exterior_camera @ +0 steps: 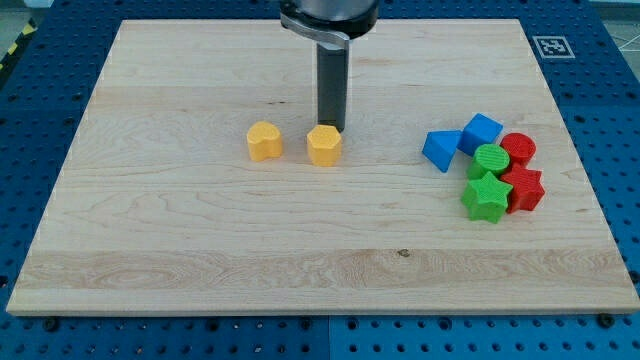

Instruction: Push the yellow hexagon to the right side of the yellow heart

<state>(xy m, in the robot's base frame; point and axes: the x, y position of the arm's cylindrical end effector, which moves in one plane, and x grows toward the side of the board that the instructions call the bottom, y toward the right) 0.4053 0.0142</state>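
Observation:
The yellow hexagon [324,145] sits near the board's middle. The yellow heart [264,141] lies just to its left, with a small gap between them. My tip [331,127] stands right behind the hexagon's top edge, touching or nearly touching it, slightly toward its right. The dark rod rises straight up from there to the arm's mount at the view's top.
A cluster of blocks lies at the view's right: a blue triangle-like block [441,150], a blue cube [482,132], a green cylinder [491,159], a green star [486,197], a red cylinder [518,149] and a red star [523,187]. The wooden board [200,250] lies on a blue perforated table.

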